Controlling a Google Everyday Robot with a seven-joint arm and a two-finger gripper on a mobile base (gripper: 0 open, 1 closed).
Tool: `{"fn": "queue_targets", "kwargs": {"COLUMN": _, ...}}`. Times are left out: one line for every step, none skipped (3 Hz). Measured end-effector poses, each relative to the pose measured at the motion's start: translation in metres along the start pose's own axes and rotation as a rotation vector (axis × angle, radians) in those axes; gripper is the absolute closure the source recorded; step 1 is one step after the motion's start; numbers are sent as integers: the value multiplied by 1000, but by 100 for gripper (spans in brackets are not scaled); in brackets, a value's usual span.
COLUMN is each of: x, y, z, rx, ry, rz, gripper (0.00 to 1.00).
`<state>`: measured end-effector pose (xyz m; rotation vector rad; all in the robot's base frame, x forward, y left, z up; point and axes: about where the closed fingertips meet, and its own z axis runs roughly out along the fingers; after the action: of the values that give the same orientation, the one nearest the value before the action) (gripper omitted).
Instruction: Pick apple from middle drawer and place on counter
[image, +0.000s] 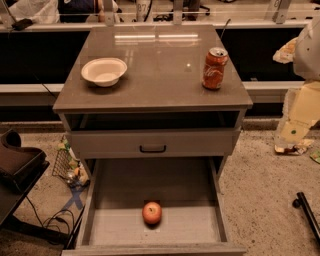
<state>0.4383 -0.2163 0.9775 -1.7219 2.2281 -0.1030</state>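
The apple (152, 212) is small, round and red-orange. It lies on the flat floor of the pulled-out middle drawer (110, 227), near the middle and toward the front. The counter (160, 75) is the glossy grey-brown top of the cabinet above it. My arm shows as pale white and cream parts at the right edge. The gripper (292, 131) hangs there beside the cabinet's right side, higher than the upper drawer, well apart from the apple and not touching anything of the task.
A white bowl (104, 71) stands on the counter's left and an orange soda can (214, 68) on its right. A shut drawer front with a black handle (152, 148) sits above the open drawer. A dark chair (17, 162) and cables are at left, and a black bar (307, 212) lies on the floor at right.
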Motion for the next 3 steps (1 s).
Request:
{"fn": "queue_targets", "kwargs": {"x": 0, "y": -2, "z": -2, "rx": 9, "ry": -10, "rz": 8, "gripper": 0}}
{"fn": "queue_targets", "kwargs": {"x": 3, "y": -2, "z": 13, "rx": 12, "ry": -72, "rz": 58, "gripper": 0}}
{"fn": "queue_targets", "kwargs": {"x": 6, "y": 16, "z": 49, "rx": -10, "ry": -193, "rz": 92, "gripper": 0}}
